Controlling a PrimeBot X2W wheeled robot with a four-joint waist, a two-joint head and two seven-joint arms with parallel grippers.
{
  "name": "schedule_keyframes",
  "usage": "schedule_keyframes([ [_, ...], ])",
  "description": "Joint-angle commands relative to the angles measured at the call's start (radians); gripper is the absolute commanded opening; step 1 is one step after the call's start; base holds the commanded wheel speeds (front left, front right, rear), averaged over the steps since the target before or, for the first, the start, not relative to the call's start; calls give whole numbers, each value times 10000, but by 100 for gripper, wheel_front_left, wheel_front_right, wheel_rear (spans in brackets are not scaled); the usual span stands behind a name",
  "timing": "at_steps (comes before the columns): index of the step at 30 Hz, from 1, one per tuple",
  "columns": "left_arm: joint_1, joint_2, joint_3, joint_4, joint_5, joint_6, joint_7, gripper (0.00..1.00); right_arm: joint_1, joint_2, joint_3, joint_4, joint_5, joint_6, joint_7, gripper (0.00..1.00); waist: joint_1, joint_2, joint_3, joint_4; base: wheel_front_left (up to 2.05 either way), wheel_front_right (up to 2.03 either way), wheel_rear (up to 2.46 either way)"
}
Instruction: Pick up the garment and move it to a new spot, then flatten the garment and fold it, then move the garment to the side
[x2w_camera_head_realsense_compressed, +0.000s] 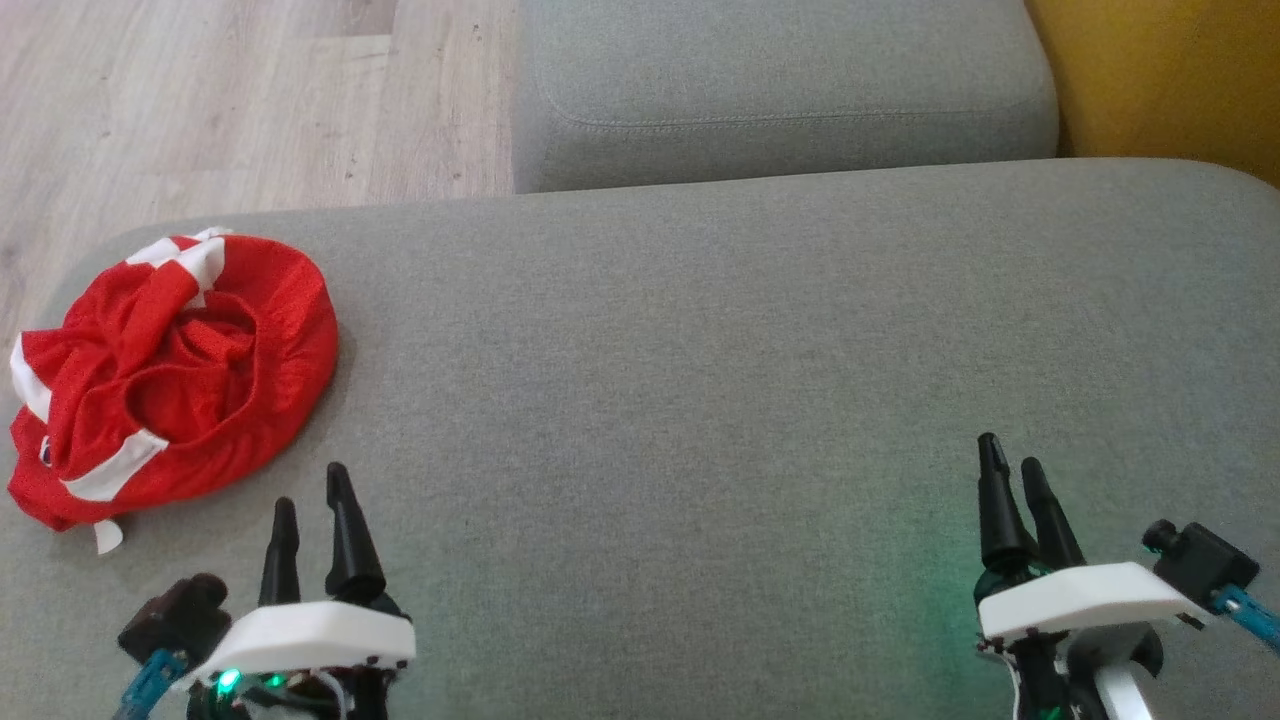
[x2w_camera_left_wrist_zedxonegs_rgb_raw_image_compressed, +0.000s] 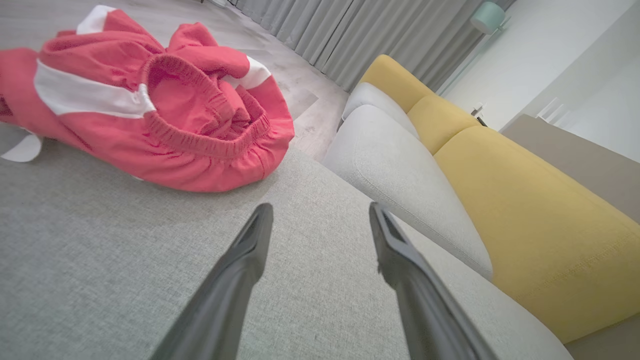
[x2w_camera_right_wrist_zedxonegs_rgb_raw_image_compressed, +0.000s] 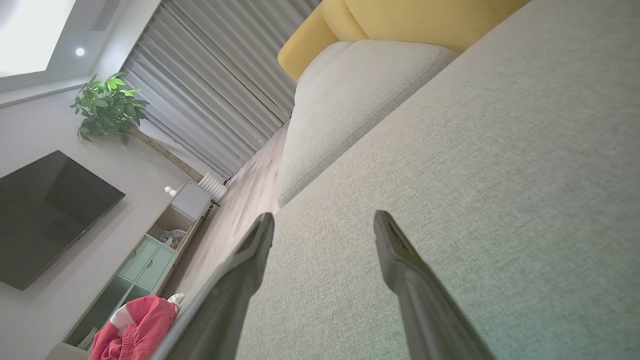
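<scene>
Garment (x2w_camera_head_realsense_compressed: 170, 375): bunched up, far left on the sofa (x2w_camera_head_realsense_compressed: 700, 380), waiting to be picked up.
My left gripper (x2w_camera_head_realsense_compressed: 312, 505): spread wide and holding nothing, near it, ready to grab.
My right gripper (x2w_camera_head_realsense_compressed: 1012, 465): spread wide too, holding nothing.

Wide grey fabric sofa seat (x2w_camera_head_realsense_compressed: 750, 350), grey cushion (x2w_camera_head_realsense_compressed: 780, 90) just beyond, yellow backrest (x2w_camera_left_wrist_zedxonegs_rgb_raw_image_compressed: 525, 210) alongside; pale wood floor (x2w_camera_head_realsense_compressed: 200, 100), grey pleated curtains (x2w_camera_right_wrist_zedxonegs_rgb_raw_image_compressed: 200, 90), leafy green plant (x2w_camera_right_wrist_zedxonegs_rgb_raw_image_compressed: 107, 105), black television (x2w_camera_right_wrist_zedxonegs_rgb_raw_image_compressed: 45, 215).

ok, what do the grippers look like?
The left gripper and right gripper match: two long, tapered black fingers on a white plastic plate. Beside each, a small black camera on a blue bracket. Green light under the left.
</scene>
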Motion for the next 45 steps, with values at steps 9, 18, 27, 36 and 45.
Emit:
schedule_keyframes([
  [9, -406, 77, -146, -721, 1419, 253, -391, 100, -638, -91, 536, -373, -1274, -5, -410, 100, 0, -1, -72, 14, 0, 0, 0],
  [18, -356, 82, -380, -896, 2435, 387, -628, 100, -609, -98, 734, -433, -2237, -5, -646, 100, 0, -1, -132, 20, 0, 0, 0],
  [27, -356, 87, -620, -1095, 3720, 597, -925, 100, -639, -106, 900, -497, -3399, -6, -941, 100, 0, -1, -160, 38, 0, 0, 0],
  [36, -329, 93, -799, -1264, 4851, 844, -1221, 100, -680, -115, 1062, -533, -4558, -7, -1236, 100, 0, -1, -219, 41, 0, 0, 0],
  [45, -318, 98, -949, -1301, 6022, 1232, -1487, 100, -727, -123, 1173, -516, -5601, -7, -1501, 100, 0, -1, -229, 14, 0, 0, 0],
])
